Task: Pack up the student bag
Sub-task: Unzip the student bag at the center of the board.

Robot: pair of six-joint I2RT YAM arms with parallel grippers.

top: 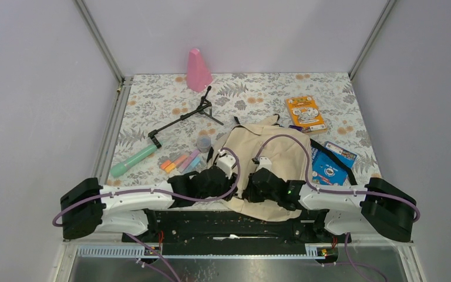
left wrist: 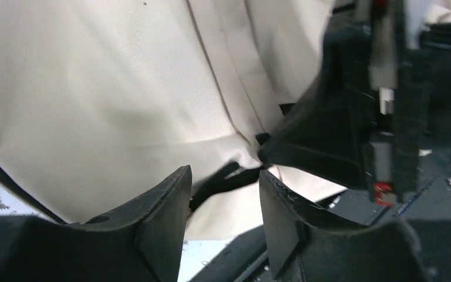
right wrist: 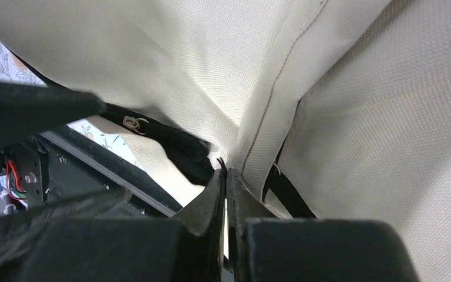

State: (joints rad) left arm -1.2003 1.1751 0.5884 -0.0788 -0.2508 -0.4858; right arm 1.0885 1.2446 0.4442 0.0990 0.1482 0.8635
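The student bag, cream fabric with black zippers and straps, lies at the near middle of the table and hangs over the front edge. My left gripper is at its near left edge; in the left wrist view it is open, jaws either side of a black strap against the cream fabric. My right gripper is just to the right; in the right wrist view it is shut, pinching a thin black bit at a bag seam. A zipper pull shows to its left.
On the flowered table there are a pink cone, a black folding stand, a green tube, coloured sticks, a small jar, an orange book and blue booklets. The black arm base rail runs along the front.
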